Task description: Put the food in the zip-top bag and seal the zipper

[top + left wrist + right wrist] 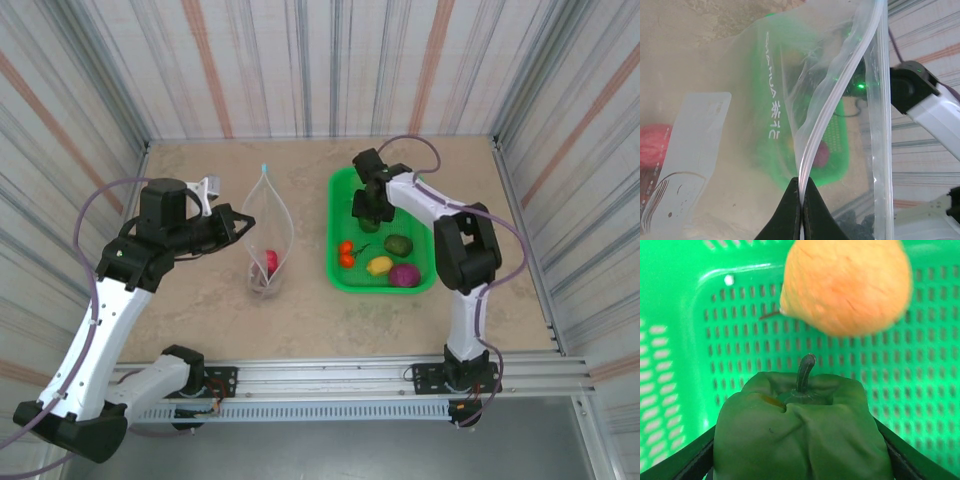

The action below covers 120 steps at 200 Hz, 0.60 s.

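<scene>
On my left feed the left gripper (801, 194) has its jaws pinched together on one lip of the zip-top bag (740, 125), holding that edge up so the mouth gapes to the right of the fingers. From overhead, the bag (268, 232) stands open just ahead of the left gripper (230, 226), and the light-blue slider tab (264, 168) sits at the far end of the mouth, so I judge the zipper (827, 107) is not run at all.

On my right feed the right gripper (796, 452) is down in the green mesh basket (685, 340), its two fingers pressed against both flanks of a green bell pepper (800, 412). I read that as clamped on it, though I cannot tell whether it has left the basket floor. A pale orange fruit (847, 285) lies just beyond the fingertips.

As for progress, I count one red-magenta piece (270, 261) low in the bag, well below the left fingers. Beside the right gripper in the basket, I see orange-red tomatoes (346, 253), a yellow lemon (379, 265), a dark green piece (398, 244) and a magenta piece (404, 275). So most of the loading is ahead of me, then the seal.
</scene>
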{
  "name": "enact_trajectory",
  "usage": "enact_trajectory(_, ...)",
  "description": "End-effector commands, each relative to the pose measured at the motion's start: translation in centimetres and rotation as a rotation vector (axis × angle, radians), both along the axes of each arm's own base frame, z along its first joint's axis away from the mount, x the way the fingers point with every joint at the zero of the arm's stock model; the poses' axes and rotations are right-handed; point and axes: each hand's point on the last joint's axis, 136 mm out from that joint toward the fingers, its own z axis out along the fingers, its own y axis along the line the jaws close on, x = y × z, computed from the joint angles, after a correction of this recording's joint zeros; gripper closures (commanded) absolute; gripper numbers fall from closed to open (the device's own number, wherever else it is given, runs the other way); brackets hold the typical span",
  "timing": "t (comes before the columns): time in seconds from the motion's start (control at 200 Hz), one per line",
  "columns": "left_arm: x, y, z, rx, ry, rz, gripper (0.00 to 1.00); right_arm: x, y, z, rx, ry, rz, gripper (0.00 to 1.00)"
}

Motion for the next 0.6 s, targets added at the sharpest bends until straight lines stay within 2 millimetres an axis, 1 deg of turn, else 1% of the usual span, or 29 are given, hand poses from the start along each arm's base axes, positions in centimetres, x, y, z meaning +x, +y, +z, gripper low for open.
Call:
enact_trajectory(0.0,0.0,0.3,1.0,0.003,-0.032,0.009,1.0,-1.3,0.8,6.9,0.075,-0.142,0.046,0.39)
enact_trajectory(0.045,-0.1,0.3,1.2,-0.003,-0.031,0.01,1.0,-2.1,1.0,8.3,0.098,-0.167,0.059,0.39)
enact_trajectory(0.1,0.0,0.2,1.3,-0.009,-0.029,0.01,1.0,-3.3,1.5,10.7,0.143,-0.206,0.08,0.39)
enact_trajectory(0.16,0.0,0.1,1.5,-0.017,-0.027,0.007,1.0,-4.6,2.2,13.5,0.184,-0.254,0.111,0.4)
enact_trajectory(0.225,0.0,-0.1,1.7,-0.021,-0.03,0.005,1.0,-6.2,3.4,17.1,0.242,-0.318,0.161,0.4)
enact_trajectory(0.351,0.0,-0.5,1.9,-0.033,-0.033,0.005,1.0,-9.5,6.4,24.1,0.38,-0.431,0.277,0.42)
enact_trajectory(0.406,0.0,-0.7,2.0,-0.04,-0.033,0.004,1.0,-11.2,8.1,27.0,0.456,-0.46,0.342,0.42)
enact_trajectory(0.486,0.1,-1.0,2.1,-0.045,-0.032,0.0,1.0,-13.5,10.8,30.0,0.541,-0.475,0.43,0.42)
enact_trajectory(0.596,0.2,-1.4,2.2,-0.042,-0.036,-0.002,1.0,-16.3,14.2,32.7,0.637,-0.477,0.535,0.42)
